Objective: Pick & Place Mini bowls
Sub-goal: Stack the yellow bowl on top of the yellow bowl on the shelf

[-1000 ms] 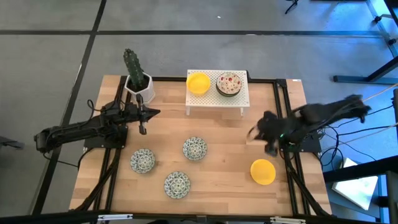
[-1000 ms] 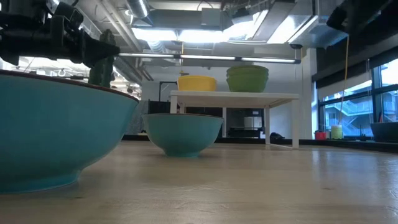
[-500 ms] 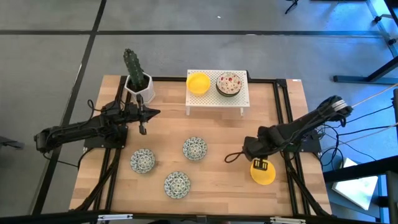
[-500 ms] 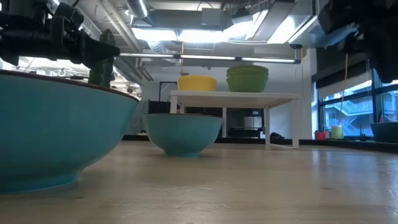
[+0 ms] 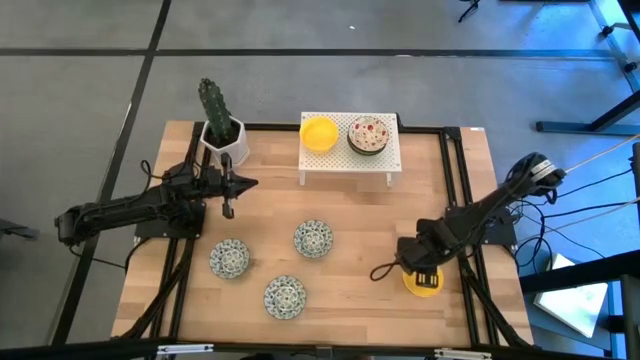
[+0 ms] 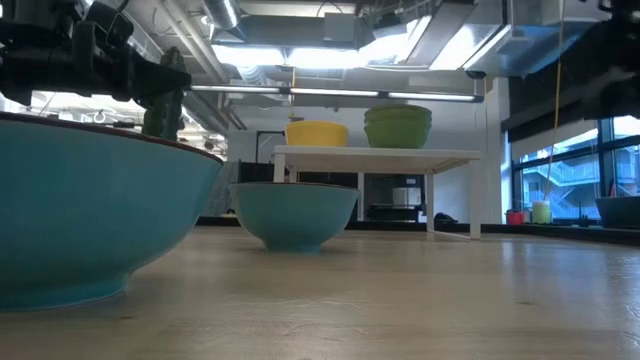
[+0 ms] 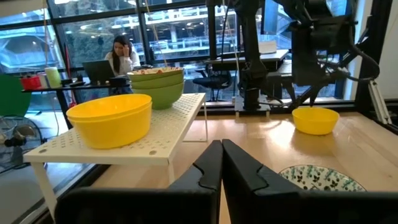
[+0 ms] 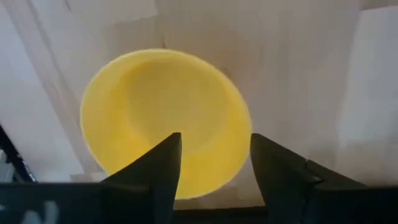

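A plain yellow mini bowl [image 5: 424, 281] [image 8: 163, 118] rests upright on the table near the right edge. My right gripper [image 5: 422, 274] [image 8: 214, 149] hovers over it, open and pointing down. One finger is over the bowl's hollow and the other outside its rim, and I see no touch. Three blue-green patterned mini bowls [image 5: 229, 258] [image 5: 313, 238] [image 5: 286, 296] sit on the table's near left. A yellow mini bowl [image 5: 319, 133] and a floral stack [image 5: 368, 135] stand on the white rack [image 5: 350, 160]. My left gripper [image 5: 228, 200] [image 7: 221, 168] waits shut at the left, holding nothing.
A white cactus pot [image 5: 222, 138] stands at the far left corner, just beyond my left gripper. Bare wood lies between the rack and the patterned bowls. A person sits at a desk [image 7: 121, 53] in the room beyond the table.
My right gripper has swung from beside the table's right edge toward the near edge. It has come down over the yellow bowl on the table, tipping to point straight down. The bowl has not moved.
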### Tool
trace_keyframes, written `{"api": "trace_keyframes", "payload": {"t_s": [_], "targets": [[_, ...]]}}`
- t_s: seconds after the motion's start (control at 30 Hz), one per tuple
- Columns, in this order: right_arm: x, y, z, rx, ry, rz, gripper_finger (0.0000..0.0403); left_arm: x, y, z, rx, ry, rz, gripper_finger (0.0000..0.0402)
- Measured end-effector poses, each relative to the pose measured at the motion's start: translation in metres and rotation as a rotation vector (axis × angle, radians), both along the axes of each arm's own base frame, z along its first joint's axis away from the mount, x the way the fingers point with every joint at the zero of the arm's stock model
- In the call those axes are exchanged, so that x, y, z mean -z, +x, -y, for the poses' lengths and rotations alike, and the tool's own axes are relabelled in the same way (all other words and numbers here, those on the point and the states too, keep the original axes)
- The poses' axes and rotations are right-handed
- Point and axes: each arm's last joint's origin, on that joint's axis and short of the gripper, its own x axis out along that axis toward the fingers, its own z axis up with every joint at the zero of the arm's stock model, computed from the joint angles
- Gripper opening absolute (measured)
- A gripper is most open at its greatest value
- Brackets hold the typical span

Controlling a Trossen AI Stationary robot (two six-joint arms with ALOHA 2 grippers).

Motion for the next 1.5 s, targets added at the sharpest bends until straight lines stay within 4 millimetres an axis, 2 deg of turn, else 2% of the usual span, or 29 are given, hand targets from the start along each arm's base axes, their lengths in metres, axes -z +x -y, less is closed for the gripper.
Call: {"api": "trace_keyframes", "payload": {"t_s": [0.37,0.53,0.97,1.5], "targets": [[0.038,-0.01,0.004,0.024,-0.022,0.016,0.0193,0.0,0.0,0.0,0.007,-0.037,0.01,0.0001],[0.046,-0.013,0.006,0.026,-0.029,0.007,0.0193,0.0,0.0,0.002,0.055,-0.042,0.004,0.0007],[0.031,-0.004,0.0,0.107,0.009,0.051,0.0193,0.0,0.0,0.002,0.057,-0.051,0.005,0.0006],[0.028,0.006,-0.006,0.099,0.077,0.148,0.0193,0.001,0.0,0.002,0.057,-0.055,-0.001,0.0007]]}}
